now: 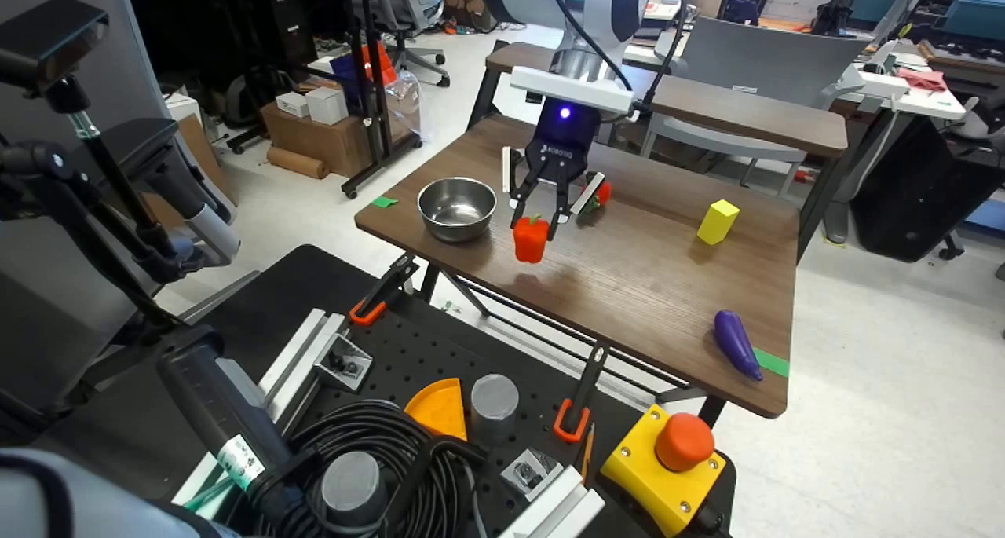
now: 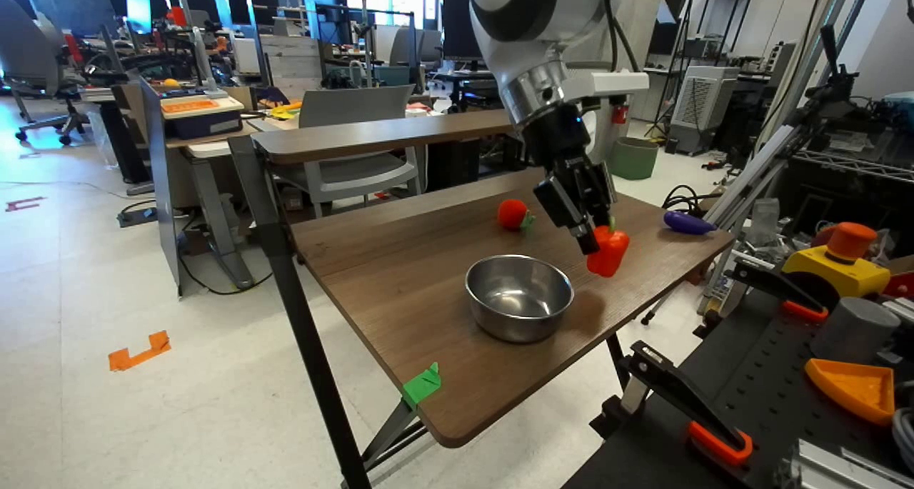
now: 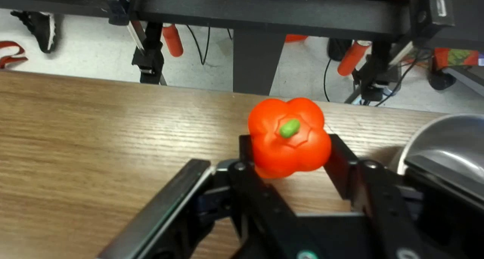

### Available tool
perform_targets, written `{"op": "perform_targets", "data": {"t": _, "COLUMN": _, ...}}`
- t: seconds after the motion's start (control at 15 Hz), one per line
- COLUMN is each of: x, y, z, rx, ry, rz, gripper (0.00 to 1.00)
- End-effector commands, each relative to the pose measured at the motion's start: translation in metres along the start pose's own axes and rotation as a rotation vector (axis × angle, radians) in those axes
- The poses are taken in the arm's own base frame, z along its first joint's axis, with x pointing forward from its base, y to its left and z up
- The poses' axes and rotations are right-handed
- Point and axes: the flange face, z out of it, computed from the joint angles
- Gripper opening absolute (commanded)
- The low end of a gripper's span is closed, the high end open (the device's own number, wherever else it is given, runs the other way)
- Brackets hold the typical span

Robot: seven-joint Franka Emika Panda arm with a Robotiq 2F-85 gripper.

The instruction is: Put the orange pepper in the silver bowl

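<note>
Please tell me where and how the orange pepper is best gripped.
Probably from above, on opposite sides of its body, as the gripper holds it. The orange pepper hangs roughly upright; its blocky, lobed sides should give the fingers more to press on than the small stem.

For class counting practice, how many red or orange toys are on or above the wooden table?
2: the orange pepper, held above the table by the gripper, and a red toy on the table, partly behind the gripper in an exterior view.
</note>
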Motion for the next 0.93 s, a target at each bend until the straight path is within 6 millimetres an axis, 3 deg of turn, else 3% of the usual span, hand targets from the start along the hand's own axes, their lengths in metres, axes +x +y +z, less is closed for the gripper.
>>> {"op": "perform_targets", "data": {"t": 0.0, "x": -0.009, "y": -0.028, "z": -0.056, "rx": 0.033, "ry": 0.124, "rz": -0.054, "gripper": 0.24}}
{"op": "perform_targets", "data": {"t": 0.2, "x": -0.006, "y": -0.047, "z": -0.096, "rx": 0.062, "ry": 0.208, "rz": -0.107, "gripper": 0.24}}
{"op": "perform_targets", "data": {"t": 0.4, "x": 0.003, "y": -0.061, "z": -0.114, "rx": 0.12, "ry": 0.21, "rz": -0.174, "gripper": 0.24}}
{"op": "perform_targets", "data": {"t": 0.6, "x": 0.012, "y": -0.076, "z": -0.11, "rx": 0.177, "ry": 0.152, "rz": -0.261, "gripper": 0.24}}
{"op": "perform_targets", "data": {"t": 0.87, "x": 0.03, "y": -0.097, "z": -0.089, "rx": 0.198, "ry": 0.07, "rz": -0.311, "gripper": 0.24}}
